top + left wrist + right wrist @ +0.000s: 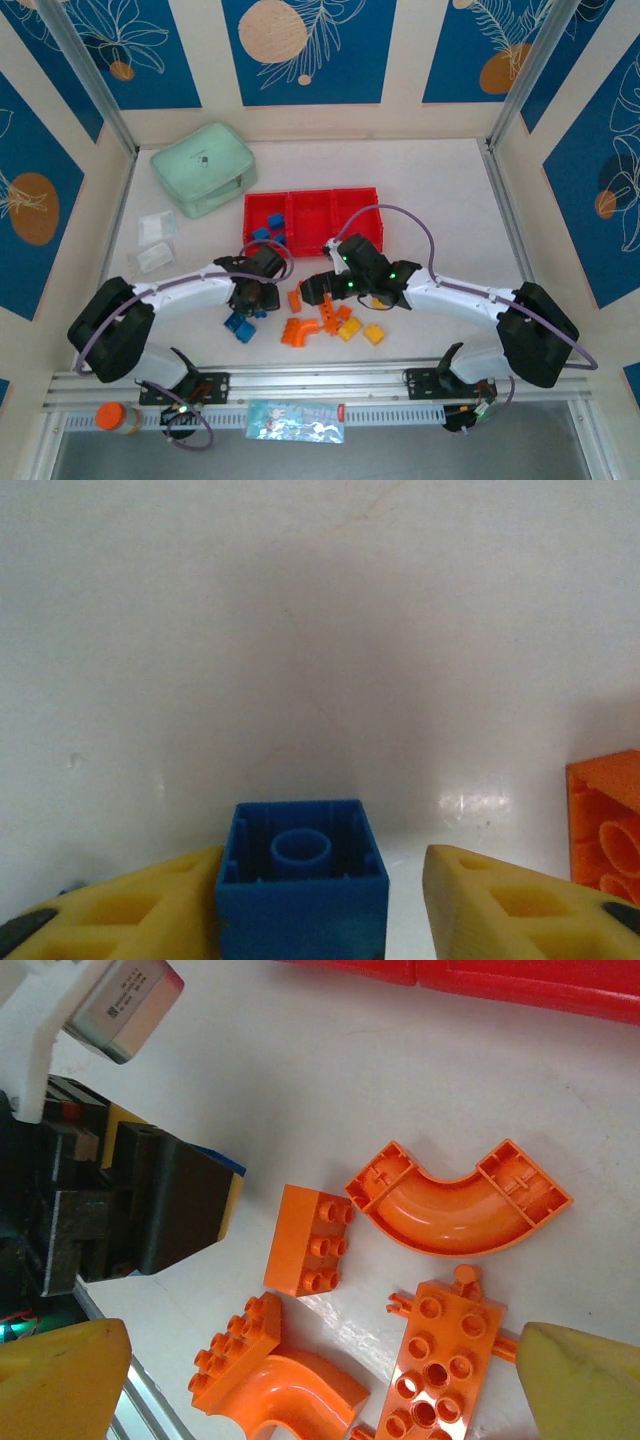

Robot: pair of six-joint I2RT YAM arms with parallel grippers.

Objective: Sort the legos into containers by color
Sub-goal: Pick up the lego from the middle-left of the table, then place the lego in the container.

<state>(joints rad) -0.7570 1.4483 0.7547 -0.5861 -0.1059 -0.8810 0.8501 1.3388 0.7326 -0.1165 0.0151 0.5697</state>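
The left hand (322, 868) straddles a blue block (302, 900) on the bench (320, 630). Its nine o'clock finger touches the block, with a gap at three o'clock. The right hand (315, 1360) gapes wide above orange pieces (455, 1200). At twelve o'clock of both, the red tray (312, 215) holds blue blocks (270, 222) in its nine o'clock compartment.

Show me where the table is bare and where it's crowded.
Bare: the wide patch right of the red tray out to the right rail, and the strip behind it along the back wall. Crowded: in front of the tray, where orange pieces, yellow blocks and blue blocks lie close together; the left edge holds clear bags.
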